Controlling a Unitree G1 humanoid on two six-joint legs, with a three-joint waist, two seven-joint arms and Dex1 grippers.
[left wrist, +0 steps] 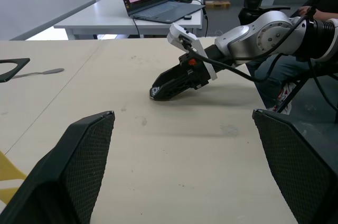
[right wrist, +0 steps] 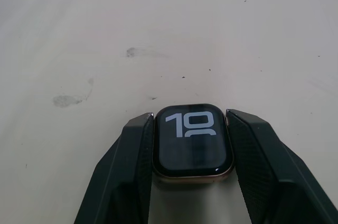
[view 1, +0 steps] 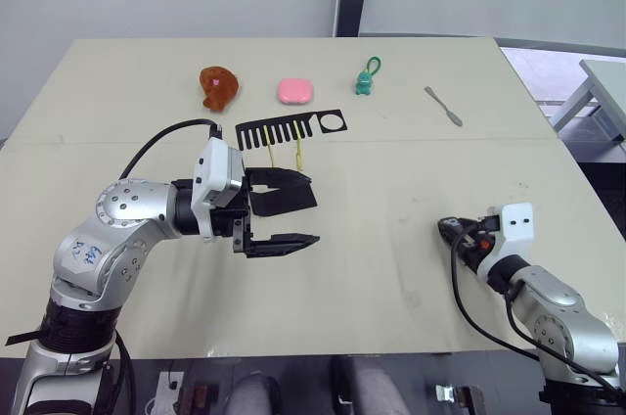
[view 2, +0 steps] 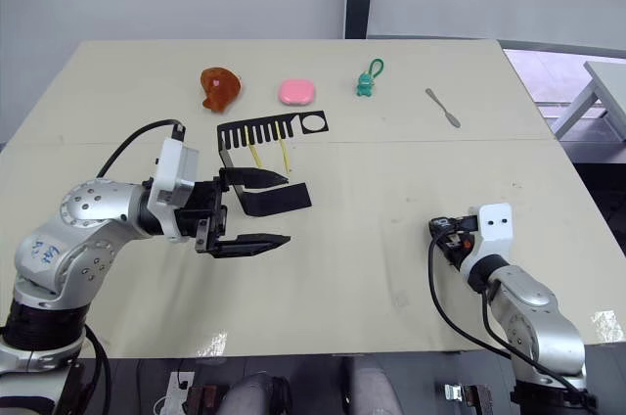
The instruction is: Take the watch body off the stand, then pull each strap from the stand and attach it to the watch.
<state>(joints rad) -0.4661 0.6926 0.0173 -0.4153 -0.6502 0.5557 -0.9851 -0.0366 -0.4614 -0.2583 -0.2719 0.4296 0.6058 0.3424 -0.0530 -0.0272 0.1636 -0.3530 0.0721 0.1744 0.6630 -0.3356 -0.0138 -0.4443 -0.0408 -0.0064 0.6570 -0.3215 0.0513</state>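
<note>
My right gripper (right wrist: pixel 191 152) clamps watch body (right wrist: pixel 192 146); left gripper (view 1: pixel 284 214) gapes wide; straps (view 1: pixel 284 152) at its 12 o'clock — pull slowly, straight from stand (view 1: pixel 289 128)

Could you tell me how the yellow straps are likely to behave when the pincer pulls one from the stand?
The straps look thin and rubbery, so one would probably flex and droop rather than stay stiff. They hang from the slotted arm of the stand, a slim bracket that looks light, so it may slide or tip during the pull. The open left pincer is nearby.
</note>
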